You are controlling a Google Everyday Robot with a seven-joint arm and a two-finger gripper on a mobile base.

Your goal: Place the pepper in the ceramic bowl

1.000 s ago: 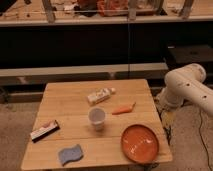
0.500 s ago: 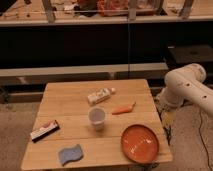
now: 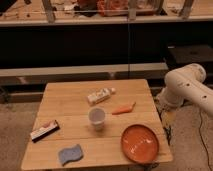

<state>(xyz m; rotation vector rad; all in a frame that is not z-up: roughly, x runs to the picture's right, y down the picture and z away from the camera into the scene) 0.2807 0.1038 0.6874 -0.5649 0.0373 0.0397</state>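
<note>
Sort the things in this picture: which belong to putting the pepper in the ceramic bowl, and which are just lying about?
Belong to the job: pepper, mid-table; ceramic bowl, near right corner; claw, beside the table, at its right edge.

Just lying about: white cup; carton; blue sponge; flat packet, at left.
</note>
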